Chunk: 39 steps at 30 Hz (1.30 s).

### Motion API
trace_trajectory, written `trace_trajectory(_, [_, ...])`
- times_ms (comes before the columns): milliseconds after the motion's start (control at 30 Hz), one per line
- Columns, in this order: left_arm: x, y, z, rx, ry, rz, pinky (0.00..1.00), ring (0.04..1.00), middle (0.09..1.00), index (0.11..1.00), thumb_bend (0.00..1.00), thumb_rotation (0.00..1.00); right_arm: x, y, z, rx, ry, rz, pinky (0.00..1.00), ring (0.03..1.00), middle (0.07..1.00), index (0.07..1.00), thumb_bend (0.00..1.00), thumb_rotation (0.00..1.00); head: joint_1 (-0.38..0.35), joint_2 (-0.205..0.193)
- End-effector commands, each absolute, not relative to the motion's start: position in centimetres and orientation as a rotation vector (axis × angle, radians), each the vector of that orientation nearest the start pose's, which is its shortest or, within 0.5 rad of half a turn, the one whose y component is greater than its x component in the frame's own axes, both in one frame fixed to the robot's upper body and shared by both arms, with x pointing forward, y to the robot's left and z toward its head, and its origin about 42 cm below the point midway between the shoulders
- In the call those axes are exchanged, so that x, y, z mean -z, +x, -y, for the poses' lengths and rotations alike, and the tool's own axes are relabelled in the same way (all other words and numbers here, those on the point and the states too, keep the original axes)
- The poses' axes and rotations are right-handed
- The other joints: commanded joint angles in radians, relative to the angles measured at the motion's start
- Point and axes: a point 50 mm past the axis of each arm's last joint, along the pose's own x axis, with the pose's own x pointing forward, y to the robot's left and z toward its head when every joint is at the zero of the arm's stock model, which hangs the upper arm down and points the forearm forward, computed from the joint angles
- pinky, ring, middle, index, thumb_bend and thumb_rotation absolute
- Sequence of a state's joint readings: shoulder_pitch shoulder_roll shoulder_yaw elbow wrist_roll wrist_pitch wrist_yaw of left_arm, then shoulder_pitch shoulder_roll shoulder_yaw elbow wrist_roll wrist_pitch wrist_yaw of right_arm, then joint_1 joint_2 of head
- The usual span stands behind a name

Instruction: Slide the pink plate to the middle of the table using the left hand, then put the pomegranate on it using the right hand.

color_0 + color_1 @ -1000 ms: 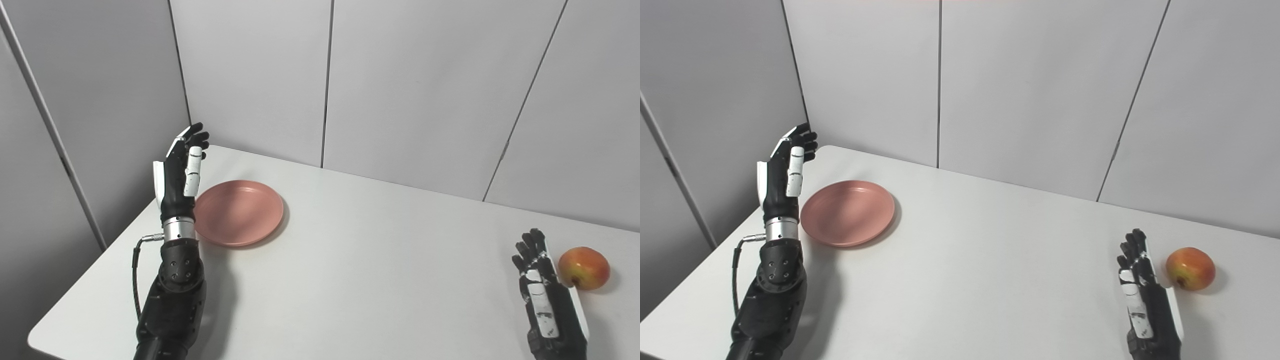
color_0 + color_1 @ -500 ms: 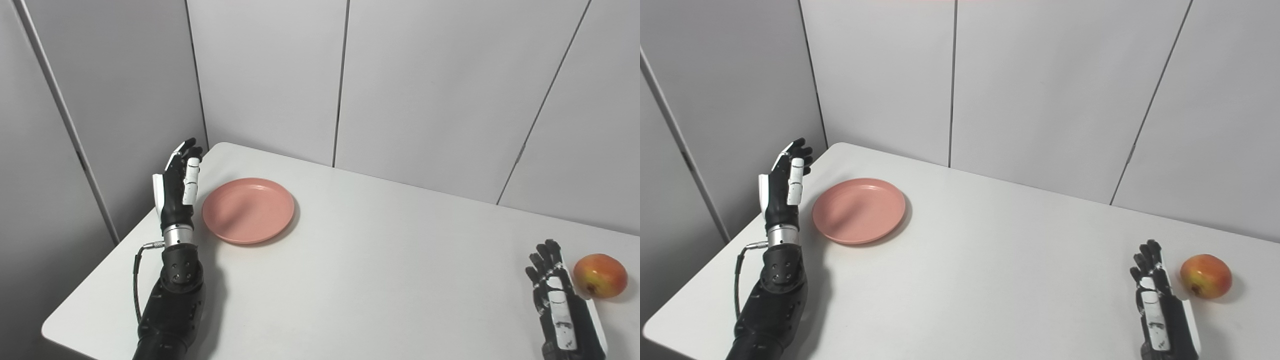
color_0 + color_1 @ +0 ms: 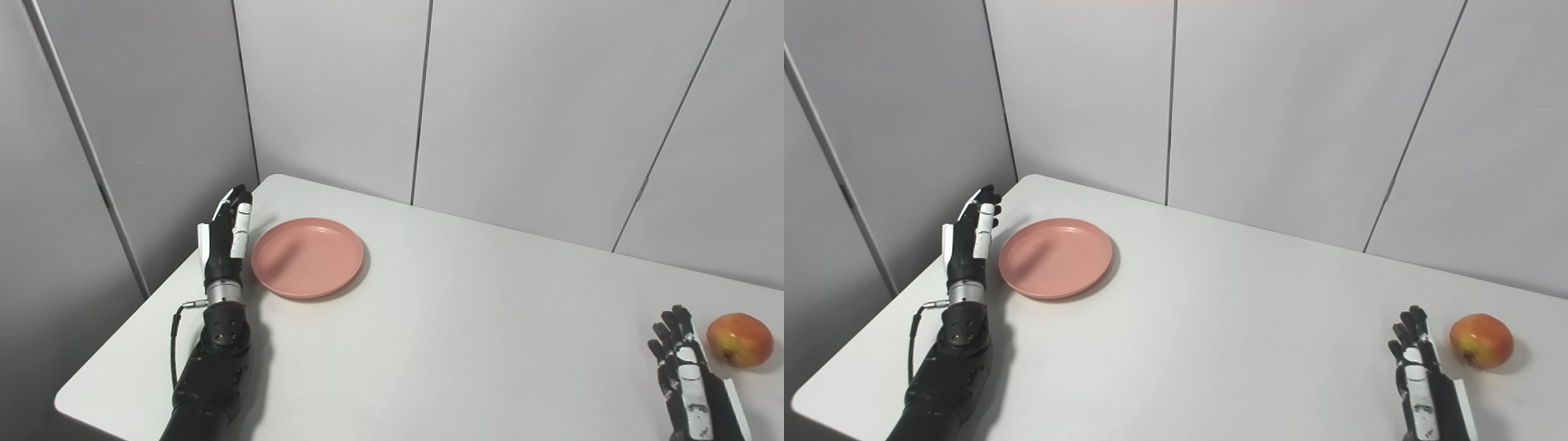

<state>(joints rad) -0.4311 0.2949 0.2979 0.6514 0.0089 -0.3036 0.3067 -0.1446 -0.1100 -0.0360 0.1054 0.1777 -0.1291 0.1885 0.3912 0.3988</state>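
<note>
— Walls (image 3: 527,104) of pale grey panels stood behind everything we saw, didn't they?

— They did, and they met in a corner at the far left. Below them we saw the white table (image 3: 441,331), which filled most of both views.

— Where were our arms?

— Our left arm (image 3: 211,367) came up from the bottom edge along the table's left side, black, with a metal wrist band and a thin cable looping beside it. Our right arm barely showed at the lower right.

— And the plate?

— We saw the pink plate (image 3: 307,257) lying flat near the table's far left corner, well away from the middle. It held nothing.

— What about our left hand?

— Our left hand (image 3: 225,237) stood upright just beside the plate's left rim, fingers straight and lying close to one another, gripping nothing. We could not tell whether it touched the rim.

— And the right one?

— Our right hand (image 3: 1421,373) lay near the table's front right, fingers (image 3: 1405,331) stretched forward and slightly apart, empty.

— The pomegranate?

— We saw the pomegranate (image 3: 1481,340), red with a yellow patch, resting on the table just right of that hand, a small gap between them, well apart from the plate.
</note>
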Motion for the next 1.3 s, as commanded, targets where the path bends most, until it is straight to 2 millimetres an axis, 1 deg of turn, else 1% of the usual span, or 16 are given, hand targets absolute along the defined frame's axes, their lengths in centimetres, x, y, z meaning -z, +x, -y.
trace_trajectory(0, [-13.7,41.1,-39.2,-0.54,0.146,0.213,0.83,0.828,0.835,0.828,0.75,1.0,-12.9,32.9,24.3,-0.168,0.06,0.2,1.0,1.0,1.0,1.0,0.39,0.89,0.001,0.002])
trace_trajectory(67, [-13.7,41.3,-39.0,-0.511,0.128,0.215,0.85,0.834,0.844,0.837,0.77,1.0,-13.0,32.9,24.3,-0.169,0.062,0.196,1.0,1.0,1.0,1.0,0.39,0.89,-0.001,0.002])
trace_trajectory(267, [-13.6,41.6,-37.8,-0.448,0.032,0.212,0.9,0.867,0.868,0.857,0.77,1.0,-13.4,32.8,24.2,-0.173,0.05,0.197,1.0,1.0,1.0,1.0,0.39,0.92,-0.002,0.002])
trace_trajectory(400, [-13.2,41.8,-37.2,-0.418,0.021,0.193,0.87,0.863,0.859,0.844,0.75,1.0,-13.5,32.8,24.2,-0.172,0.056,0.193,1.0,1.0,1.0,1.0,0.38,0.93,-0.001,0.003])
trace_trajectory(500, [-12.7,42.0,-36.8,-0.385,-0.007,0.18,0.87,0.867,0.865,0.844,0.76,1.0,-13.5,32.7,24.3,-0.173,0.056,0.191,1.0,1.0,1.0,1.0,0.4,0.92,-0.002,0.005])
trace_trajectory(667, [-12.4,42.0,-36.5,-0.341,-0.018,0.133,0.85,0.867,0.864,0.851,0.8,1.0,-13.6,32.7,24.3,-0.178,0.052,0.191,1.0,1.0,1.0,1.0,0.37,0.96,-0.001,0.008])
trace_trajectory(733, [-12.3,41.8,-36.6,-0.315,-0.02,0.111,0.84,0.868,0.865,0.856,0.8,1.0,-13.7,32.7,24.3,-0.173,0.054,0.188,1.0,1.0,1.0,1.0,0.37,0.95,-0.001,0.009])
trace_trajectory(800, [-12.3,41.7,-36.5,-0.292,-0.023,0.098,0.85,0.875,0.874,0.868,0.79,1.0,-13.7,32.7,24.2,-0.171,0.055,0.184,1.0,1.0,1.0,1.0,0.37,0.93,-0.002,0.009])
trace_trajectory(1100, [-12.7,41.7,-35.7,-0.242,-0.01,0.071,0.83,0.87,0.87,0.866,0.75,1.0,-13.7,32.7,24.2,-0.172,0.056,0.191,1.0,1.0,1.0,1.0,0.37,0.94,-0.003,0.01])
trace_trajectory(1267, [-12.8,41.9,-35.0,-0.211,0.012,0.069,0.85,0.878,0.873,0.86,0.78,1.0,-13.7,32.8,24.1,-0.171,0.059,0.197,1.0,1.0,1.0,1.0,0.37,0.91,-0.005,0.014])
